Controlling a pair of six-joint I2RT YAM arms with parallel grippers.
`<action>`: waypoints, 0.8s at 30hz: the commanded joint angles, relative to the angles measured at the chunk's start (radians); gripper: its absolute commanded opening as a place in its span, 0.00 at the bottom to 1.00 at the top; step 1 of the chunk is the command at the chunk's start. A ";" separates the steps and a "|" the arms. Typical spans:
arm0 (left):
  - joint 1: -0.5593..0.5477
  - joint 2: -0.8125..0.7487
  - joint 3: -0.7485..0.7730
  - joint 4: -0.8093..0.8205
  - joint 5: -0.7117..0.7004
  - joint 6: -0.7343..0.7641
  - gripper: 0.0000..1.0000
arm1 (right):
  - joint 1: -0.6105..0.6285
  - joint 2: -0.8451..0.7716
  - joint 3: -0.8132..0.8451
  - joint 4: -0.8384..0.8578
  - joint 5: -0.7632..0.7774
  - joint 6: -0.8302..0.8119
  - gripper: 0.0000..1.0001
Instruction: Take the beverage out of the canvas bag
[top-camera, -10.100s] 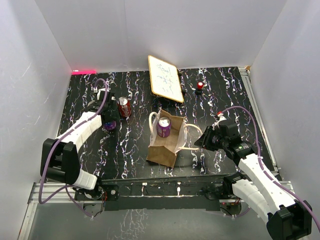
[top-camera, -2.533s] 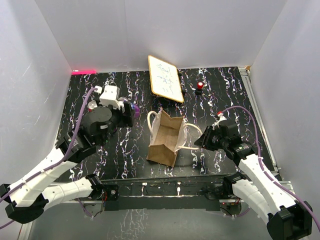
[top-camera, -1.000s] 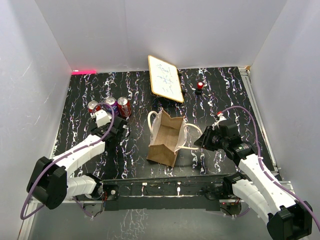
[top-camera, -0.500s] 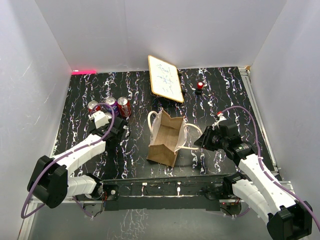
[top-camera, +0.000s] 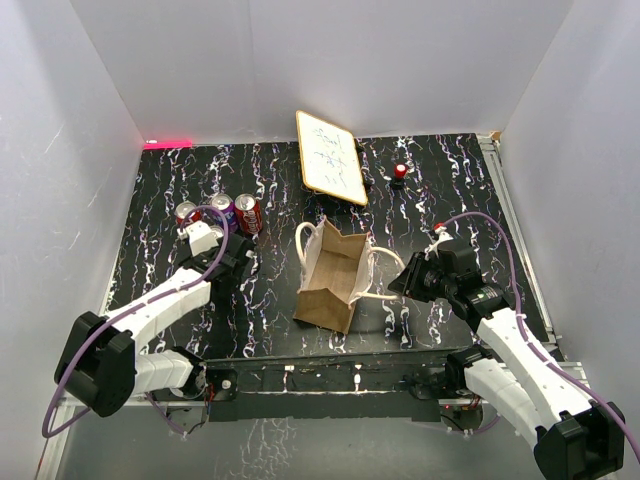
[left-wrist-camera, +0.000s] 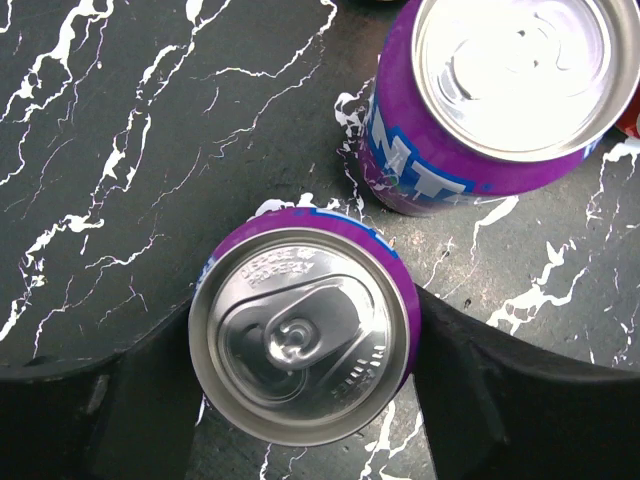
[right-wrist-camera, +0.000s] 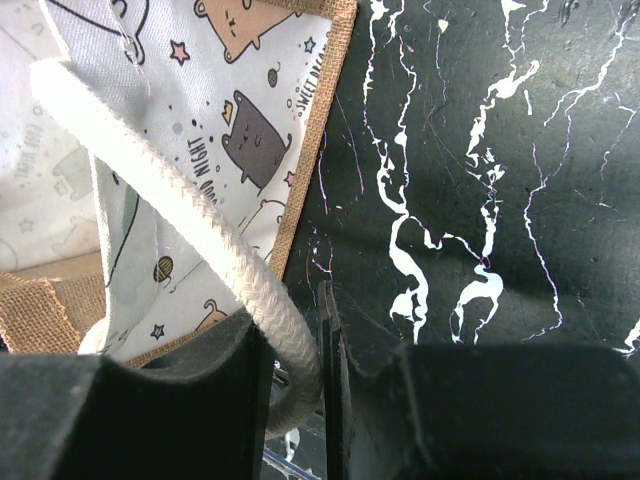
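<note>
Canvas bag (top-camera: 328, 288): tan, mouth open, cat-print lining.
Right tool (right-wrist-camera: 295, 345): you're pinching its cream handle (right-wrist-camera: 180, 205).
Left tool (left-wrist-camera: 305, 318): straddles purple can (left-wrist-camera: 300, 350); grip unclear.

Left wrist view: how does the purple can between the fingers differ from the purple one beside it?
The can between the fingers shows a pull tab on top; the neighbouring can shows one too. The first sits within the left gripper; the neighbour stands free. Both are purple, standing on end.

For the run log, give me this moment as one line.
left gripper: around purple can on table, grip unclear | right gripper: shut on bag handle | canvas bag: no can visible inside
</note>
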 joint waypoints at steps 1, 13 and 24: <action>0.006 -0.055 0.040 -0.013 0.021 0.036 0.78 | 0.004 -0.001 0.003 0.035 0.010 -0.003 0.25; 0.007 -0.172 0.192 -0.035 0.150 0.155 0.97 | 0.004 -0.014 0.032 0.027 0.019 0.006 0.25; 0.007 -0.358 0.305 0.113 0.466 0.463 0.97 | 0.004 0.064 0.265 0.012 -0.005 -0.034 0.55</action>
